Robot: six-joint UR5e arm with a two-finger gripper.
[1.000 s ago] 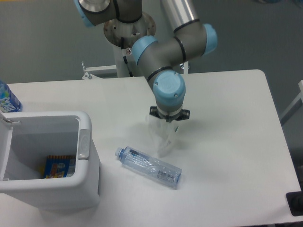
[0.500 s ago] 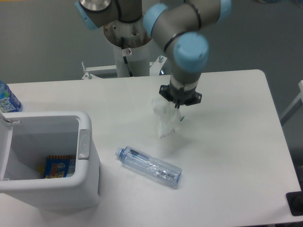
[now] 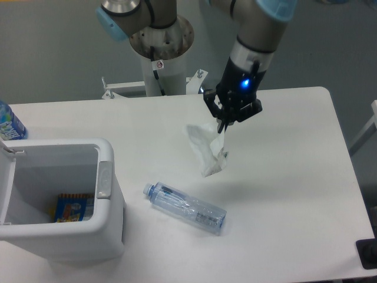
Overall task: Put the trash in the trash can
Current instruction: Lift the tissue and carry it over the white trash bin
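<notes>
Camera view: the gripper (image 3: pixel 222 125) pinches the crumpled wrapper (image 3: pixel 208 149) above the table (image 3: pixel 294 177) — the bottle (image 3: pixel 185 207) lies beside the open trash can (image 3: pixel 88 230).

Crumpled wrapper (image 3: pixel 207 148) hangs aloft; crushed bottle (image 3: pixel 185 208) lies beside the open bin (image 3: pixel 65 236).

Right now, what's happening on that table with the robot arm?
The arm's tool is shut on a crumpled translucent white wrapper, which hangs above the white table. A clear, slightly crushed plastic bottle with a blue cap lies on its side on the table, not yet picked up. The boxy white plastic bin sits at the table's left with its lid open and a colourful item inside.
</notes>
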